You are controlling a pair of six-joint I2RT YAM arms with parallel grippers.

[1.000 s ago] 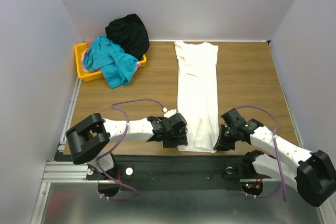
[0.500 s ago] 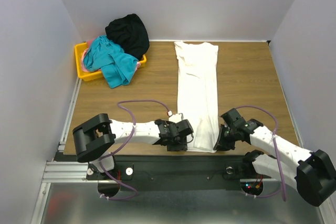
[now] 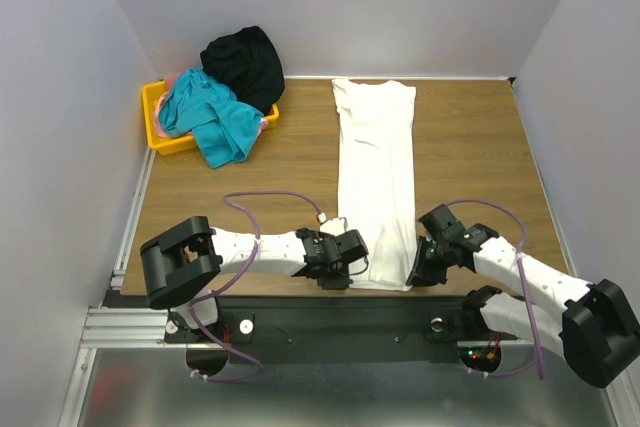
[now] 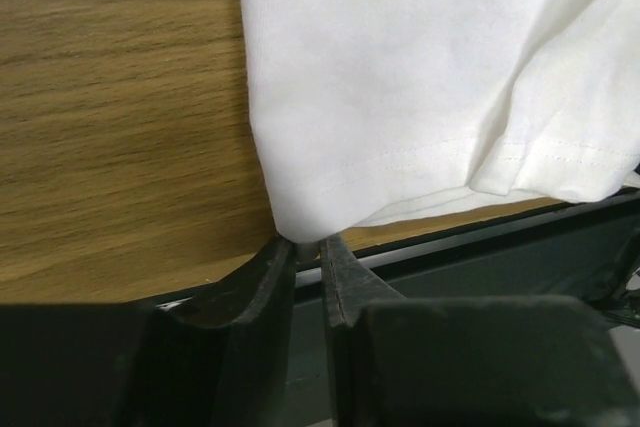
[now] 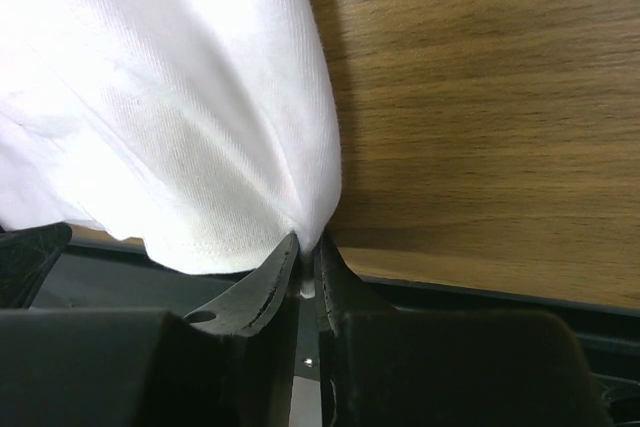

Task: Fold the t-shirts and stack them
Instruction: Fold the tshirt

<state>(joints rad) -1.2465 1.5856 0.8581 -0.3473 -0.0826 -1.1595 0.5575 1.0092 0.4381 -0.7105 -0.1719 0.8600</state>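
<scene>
White t-shirt [image 3: 377, 177] lies as a long narrow strip on wood-grain table [image 3: 470, 147], hem at the near edge. Left gripper [image 4: 308, 247] and right gripper [image 5: 307, 247] each pinch a soft knit hem corner. Yellow plastic bin [image 3: 152, 112] with crumpled teal shirt [image 3: 215, 122] and black shirt [image 3: 243, 62] sits far-left, well apart.

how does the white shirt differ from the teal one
The white t-shirt lies flat as a long strip on the table; the teal t-shirt is crumpled, spilling over the yellow bin. The left gripper and right gripper pinch the white one's near corners; neither touches the teal one.
</scene>
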